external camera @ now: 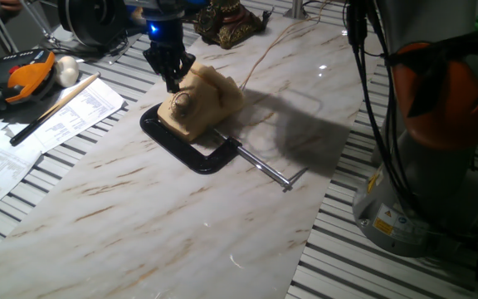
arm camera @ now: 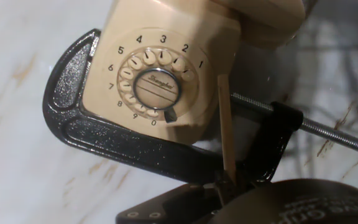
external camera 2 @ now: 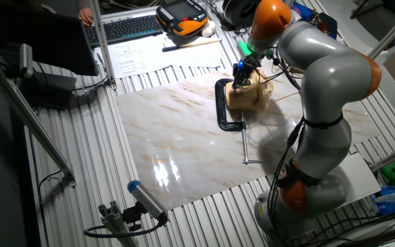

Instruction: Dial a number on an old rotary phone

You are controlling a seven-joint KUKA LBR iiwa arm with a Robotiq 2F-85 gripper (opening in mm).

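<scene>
The old rotary phone [external camera: 210,93] [external camera 2: 250,97] [arm camera: 166,43] is cream-beige and sits on the marble board, pinned by a black C-clamp [external camera: 185,148] [external camera 2: 221,103] [arm camera: 104,140]. Its round dial [arm camera: 157,84] [external camera: 182,104] shows the digits around its rim. My gripper [external camera: 173,81] [external camera 2: 241,75] [arm camera: 229,183] hovers over the dial side of the phone and is shut on a thin wooden stick [arm camera: 224,124]. The stick's tip lies just right of the dial, below digit 1, off the finger holes. The handset is only partly in the hand view.
The clamp's steel screw rod [external camera: 264,166] [external camera 2: 244,145] [arm camera: 334,130] juts out across the board. Papers [external camera: 23,137], an orange-black pendant [external camera: 27,73] [external camera 2: 182,17] and a long rod [external camera: 56,106] lie beyond the board's edge. The phone's cord [external camera: 264,50] trails away. The arm's base [external camera: 421,183] stands beside the board.
</scene>
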